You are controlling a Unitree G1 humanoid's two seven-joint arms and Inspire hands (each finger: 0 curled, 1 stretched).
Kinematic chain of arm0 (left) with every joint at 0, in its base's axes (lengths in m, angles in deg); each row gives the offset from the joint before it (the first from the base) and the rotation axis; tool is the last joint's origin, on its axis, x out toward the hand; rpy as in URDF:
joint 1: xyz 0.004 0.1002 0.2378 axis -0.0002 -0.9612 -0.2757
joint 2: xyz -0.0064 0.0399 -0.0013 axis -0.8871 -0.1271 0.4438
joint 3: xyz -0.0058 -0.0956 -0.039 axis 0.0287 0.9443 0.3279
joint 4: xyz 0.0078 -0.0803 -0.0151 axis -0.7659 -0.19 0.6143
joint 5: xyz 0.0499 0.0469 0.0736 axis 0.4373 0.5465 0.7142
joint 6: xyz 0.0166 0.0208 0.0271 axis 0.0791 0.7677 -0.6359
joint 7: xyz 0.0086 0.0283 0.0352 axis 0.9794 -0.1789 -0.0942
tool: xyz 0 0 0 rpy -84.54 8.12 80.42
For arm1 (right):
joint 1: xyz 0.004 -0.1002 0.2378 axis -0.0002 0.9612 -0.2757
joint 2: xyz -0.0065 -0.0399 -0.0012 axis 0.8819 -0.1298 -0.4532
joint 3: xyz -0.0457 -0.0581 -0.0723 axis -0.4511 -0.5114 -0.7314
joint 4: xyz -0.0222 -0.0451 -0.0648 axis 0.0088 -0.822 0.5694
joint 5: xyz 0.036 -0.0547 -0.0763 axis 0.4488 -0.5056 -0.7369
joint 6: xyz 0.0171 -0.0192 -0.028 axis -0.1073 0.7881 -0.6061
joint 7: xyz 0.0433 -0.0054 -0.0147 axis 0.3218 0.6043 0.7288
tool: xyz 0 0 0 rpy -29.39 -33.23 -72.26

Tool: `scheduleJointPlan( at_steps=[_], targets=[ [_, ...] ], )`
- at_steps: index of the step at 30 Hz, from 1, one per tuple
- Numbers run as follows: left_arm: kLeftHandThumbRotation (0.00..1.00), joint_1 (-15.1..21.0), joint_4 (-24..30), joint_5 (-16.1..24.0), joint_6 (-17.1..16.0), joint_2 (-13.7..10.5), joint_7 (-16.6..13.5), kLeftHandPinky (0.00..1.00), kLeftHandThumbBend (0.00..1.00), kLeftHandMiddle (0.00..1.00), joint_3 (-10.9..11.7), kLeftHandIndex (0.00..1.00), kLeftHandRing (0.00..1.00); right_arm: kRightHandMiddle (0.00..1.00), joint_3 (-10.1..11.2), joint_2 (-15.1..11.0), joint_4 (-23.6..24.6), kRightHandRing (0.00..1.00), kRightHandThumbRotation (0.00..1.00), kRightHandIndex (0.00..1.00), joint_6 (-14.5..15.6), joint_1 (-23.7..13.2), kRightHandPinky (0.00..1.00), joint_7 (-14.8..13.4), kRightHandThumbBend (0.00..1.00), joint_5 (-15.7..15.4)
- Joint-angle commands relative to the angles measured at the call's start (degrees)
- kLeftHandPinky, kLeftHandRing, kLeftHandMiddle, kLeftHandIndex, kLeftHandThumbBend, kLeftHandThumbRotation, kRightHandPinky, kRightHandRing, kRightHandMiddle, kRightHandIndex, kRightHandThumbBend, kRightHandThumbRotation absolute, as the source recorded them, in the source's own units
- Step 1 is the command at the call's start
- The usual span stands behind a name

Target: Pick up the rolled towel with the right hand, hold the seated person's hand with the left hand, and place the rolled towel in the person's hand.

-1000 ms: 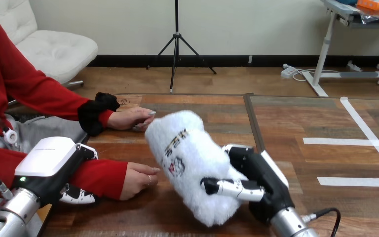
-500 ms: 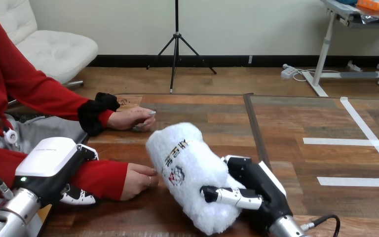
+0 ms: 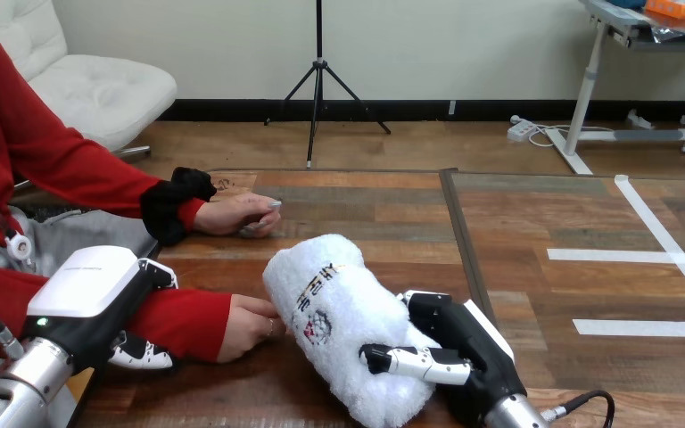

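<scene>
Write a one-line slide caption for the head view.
Right hand grips the rolled towel beside the person's lower hand; left hand over that forearm.

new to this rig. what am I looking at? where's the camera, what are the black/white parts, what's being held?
This view comes from a camera on a humanoid robot's head, looking down over a wooden table. The black-and-white machine parts at the bottom are the robot's own hands. Its right hand has its thumb and fingers curled round a fluffy white rolled towel. Its left hand sits against the red-sleeved forearm of a person seated at the left; whether it grips that arm is unclear. The person's nearer hand lies close beside the towel's end. The person's farther hand rests on the table.
</scene>
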Motion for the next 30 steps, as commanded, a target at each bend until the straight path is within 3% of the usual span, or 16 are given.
scheduleJointPlan(
  at_steps=[1,30],
  targets=[
    [0.00,6.77,18.22,-4.06,-4.66,4.00,0.59,0.32,0.81,0.39,1.40,0.41,0.34,0.04,0.37,2.41,-1.64,0.01,0.00,0.01,-6.51,-12.11,0.00,-1.40,0.39,0.06],
    [0.00,6.99,21.59,-4.60,-4.60,5.31,3.74,0.32,0.84,0.38,2.10,0.40,0.34,0.06,0.39,2.24,-5.50,0.03,0.00,0.03,-8.37,-12.93,0.00,-2.14,0.41,-1.18]
  ],
)
